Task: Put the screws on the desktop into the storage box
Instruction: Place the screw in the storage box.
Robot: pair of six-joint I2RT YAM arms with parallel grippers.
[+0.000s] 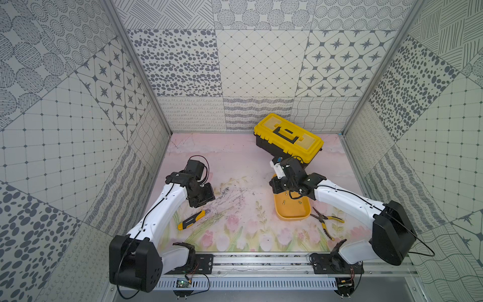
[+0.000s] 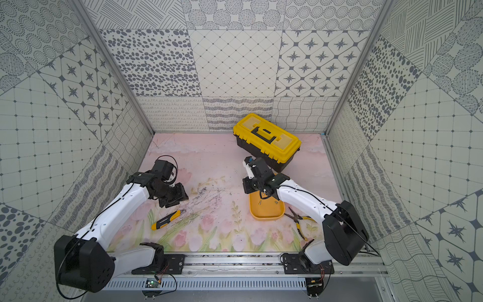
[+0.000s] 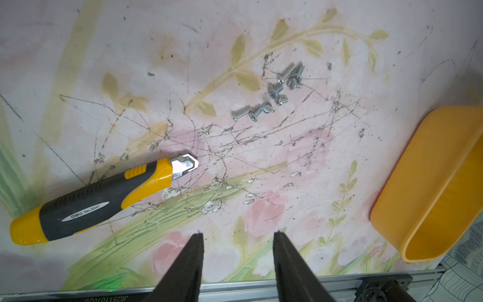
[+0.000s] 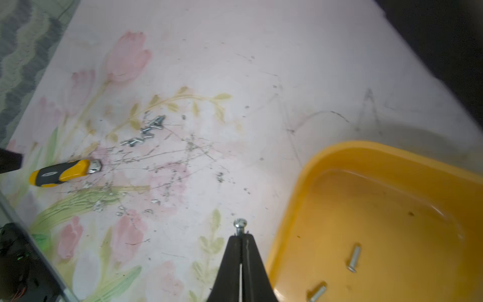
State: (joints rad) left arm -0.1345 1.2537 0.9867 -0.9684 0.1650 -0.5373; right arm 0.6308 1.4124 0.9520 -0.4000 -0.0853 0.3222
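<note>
CAUTION: The right gripper [image 4: 241,235] is clenched on a single screw [image 4: 240,224], with only the head protruding. It sits just beside the rim of the box [image 4: 339,154], not over the box floor. Releasing here would probably drop the screw onto the desktop [image 4: 235,65]. The slim grip could also let it slip. Two stored screws [image 4: 354,257] lie inside the box. The loose screws [image 3: 271,91] lie well apart from the box. The left gripper [image 3: 238,233] is released and empty.
</note>
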